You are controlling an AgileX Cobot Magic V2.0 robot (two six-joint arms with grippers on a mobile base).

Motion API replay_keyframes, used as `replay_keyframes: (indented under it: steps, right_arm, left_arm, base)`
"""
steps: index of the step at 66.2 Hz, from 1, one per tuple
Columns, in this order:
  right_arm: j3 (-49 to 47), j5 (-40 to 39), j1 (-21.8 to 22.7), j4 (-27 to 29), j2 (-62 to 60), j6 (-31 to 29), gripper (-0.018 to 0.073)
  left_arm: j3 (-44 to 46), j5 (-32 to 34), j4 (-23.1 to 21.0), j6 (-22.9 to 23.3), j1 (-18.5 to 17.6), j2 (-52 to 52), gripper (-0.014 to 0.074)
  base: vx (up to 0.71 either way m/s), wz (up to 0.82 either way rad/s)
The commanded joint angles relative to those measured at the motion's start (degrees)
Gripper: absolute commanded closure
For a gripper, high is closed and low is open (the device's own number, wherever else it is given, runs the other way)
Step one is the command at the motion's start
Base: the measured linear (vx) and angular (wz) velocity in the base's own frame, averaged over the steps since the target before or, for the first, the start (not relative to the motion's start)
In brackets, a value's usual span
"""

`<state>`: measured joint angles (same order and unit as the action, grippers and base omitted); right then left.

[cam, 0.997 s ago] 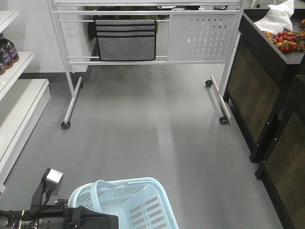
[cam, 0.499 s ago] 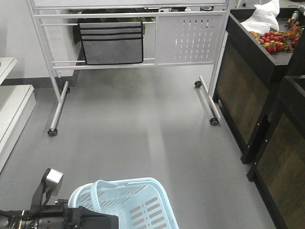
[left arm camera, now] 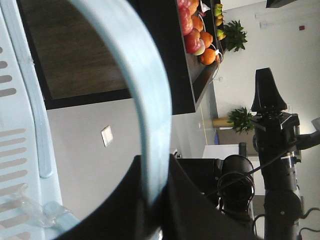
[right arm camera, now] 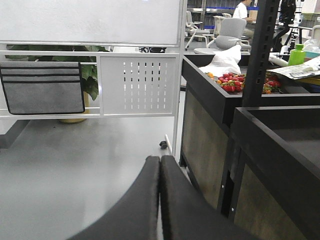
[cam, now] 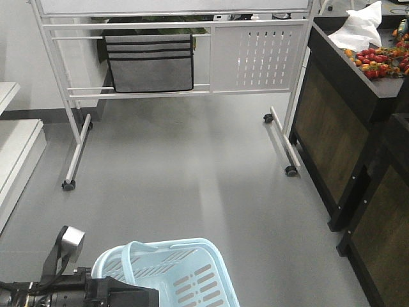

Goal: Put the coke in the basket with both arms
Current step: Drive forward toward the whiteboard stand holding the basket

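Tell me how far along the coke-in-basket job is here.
Done: the left gripper is shut on the hoop handle of the light blue slotted plastic basket. In hand: nothing else; the right gripper is shut and empty. Left: no coke shows in any view, so fetching and placing it remain.

Basket (cam: 198, 281) nearest, rack (cam: 262, 54) behind, counter (cam: 332, 121) right, contents unclear
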<state>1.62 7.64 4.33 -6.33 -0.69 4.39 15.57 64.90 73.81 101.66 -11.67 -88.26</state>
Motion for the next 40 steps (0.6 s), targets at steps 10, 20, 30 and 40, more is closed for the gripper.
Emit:
replay_keyframes:
  steps: [10,20,30,40]
  right_arm:
    - [0.87,-4.22,0.06,-0.44,-0.85,-0.22,0.0568]
    - [0.87,-4.22,0.06,-0.44,-0.85,-0.22,0.0568]
    - [0.87,-4.22,0.06,-0.44,-0.85,-0.22,0.0568]
    - [0.87,-4.22,0.06,-0.44,-0.85,-0.22,0.0568]
  left_arm:
    - [0.59,14.03,-2.19,-0.45,-0.28,1.84,0.0603]
    - [0.59,14.03,-2.19,-0.45,-0.28,1.84,0.0603]
    - [0.59,14.03,-2.19,-0.45,-0.28,1.84,0.0603]
    - [0.59,14.03,-2.19,-0.45,-0.28,1.84,0.0603]
  base:
    - [0.14,0.04]
    - [0.15,0.03]
    - [0.14,0.03]
    - [0.13,0.03]
